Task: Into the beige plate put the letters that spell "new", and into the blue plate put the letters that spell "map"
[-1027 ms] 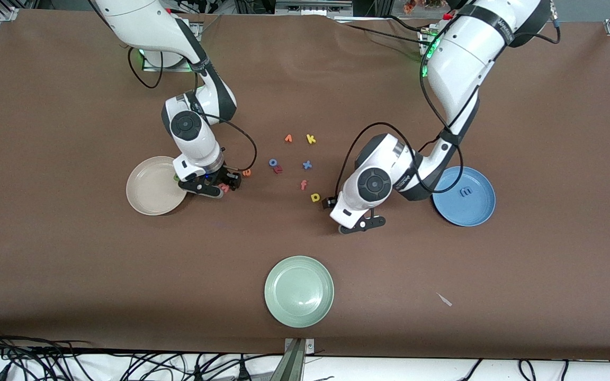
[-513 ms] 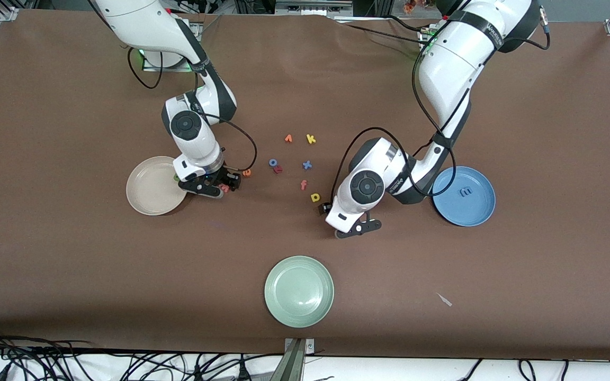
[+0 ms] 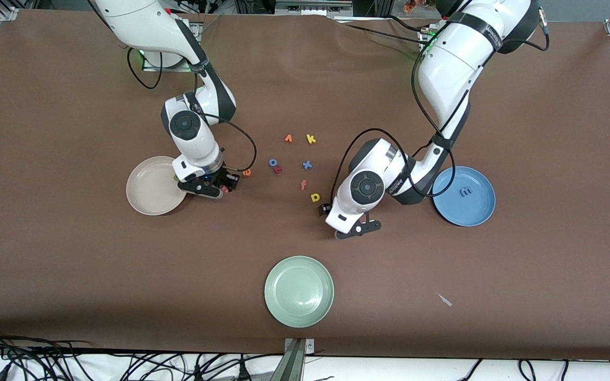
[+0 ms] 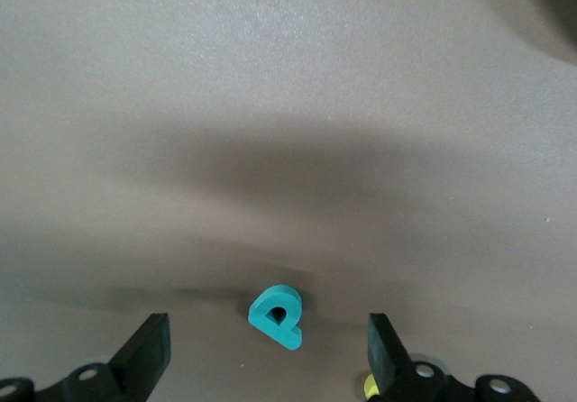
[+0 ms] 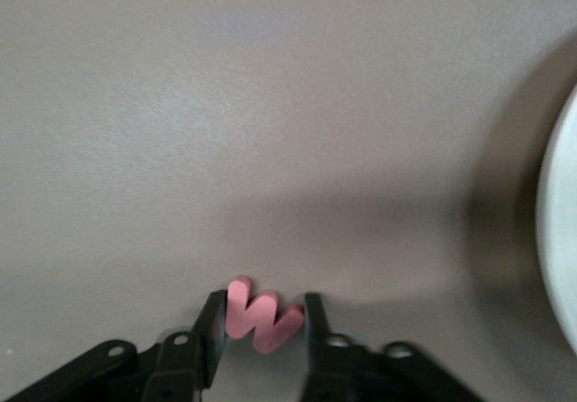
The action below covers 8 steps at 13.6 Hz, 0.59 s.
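Right end effector (image 5: pixel 261 316) is down on the brown counter (image 3: pixel 72 264) just beside the round cream-beige plate (image 3: pixel 149 193), its two black fingers (image 5: pixel 213 325) pressed against either side of the small salmon-pink foam letter w (image 5: pixel 261 316), which lies flat between them. Left end effector (image 4: pixel 270 357) hangs low over the counter with its fingers spread wide and nothing between them but the small teal foam letter p (image 4: pixel 278 314), which lies untouched on the counter; a sliver of the yellow foam letter d (image 3: pixel 315 197) shows by one finger. In the round mid-blue plate (image 3: pixel 477 211), toward the left arm's end, sits the small blue foam letter m (image 3: pixel 465 191). An orange foam letter e (image 3: pixel 247 172) rests near the right end effector. A pale green round plate (image 3: pixel 298 291) sits nearest the front camera.
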Each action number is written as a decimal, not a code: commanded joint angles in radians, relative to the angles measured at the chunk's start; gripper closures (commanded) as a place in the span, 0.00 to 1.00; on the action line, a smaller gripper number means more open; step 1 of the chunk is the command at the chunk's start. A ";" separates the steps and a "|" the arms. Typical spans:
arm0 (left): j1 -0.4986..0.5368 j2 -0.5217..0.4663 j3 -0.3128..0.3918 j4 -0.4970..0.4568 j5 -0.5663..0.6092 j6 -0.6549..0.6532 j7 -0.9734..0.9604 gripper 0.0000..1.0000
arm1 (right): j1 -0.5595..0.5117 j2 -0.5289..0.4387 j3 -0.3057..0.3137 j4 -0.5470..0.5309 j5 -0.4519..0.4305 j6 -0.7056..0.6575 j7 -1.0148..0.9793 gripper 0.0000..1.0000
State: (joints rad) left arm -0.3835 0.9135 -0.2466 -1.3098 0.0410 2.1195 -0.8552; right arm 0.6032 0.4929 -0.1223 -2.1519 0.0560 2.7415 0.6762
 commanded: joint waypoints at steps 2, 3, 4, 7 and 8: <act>-0.024 0.022 0.013 0.032 0.016 0.028 -0.028 0.03 | -0.013 0.000 -0.002 -0.009 0.013 0.018 -0.082 0.87; -0.025 0.022 0.013 0.032 0.016 0.028 -0.024 0.03 | -0.016 -0.022 -0.019 -0.003 0.013 -0.023 -0.119 0.87; -0.026 0.022 0.013 0.032 0.016 0.028 -0.022 0.03 | -0.016 -0.043 -0.045 0.006 0.013 -0.079 -0.165 0.87; -0.026 0.027 0.015 0.032 0.017 0.028 -0.018 0.04 | -0.016 -0.115 -0.127 0.009 0.015 -0.213 -0.343 0.86; -0.026 0.028 0.015 0.032 0.017 0.028 -0.016 0.04 | -0.016 -0.135 -0.155 0.003 0.015 -0.245 -0.404 0.86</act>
State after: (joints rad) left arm -0.3949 0.9211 -0.2442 -1.3097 0.0410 2.1454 -0.8609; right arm 0.5913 0.4236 -0.2403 -2.1267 0.0561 2.5661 0.3863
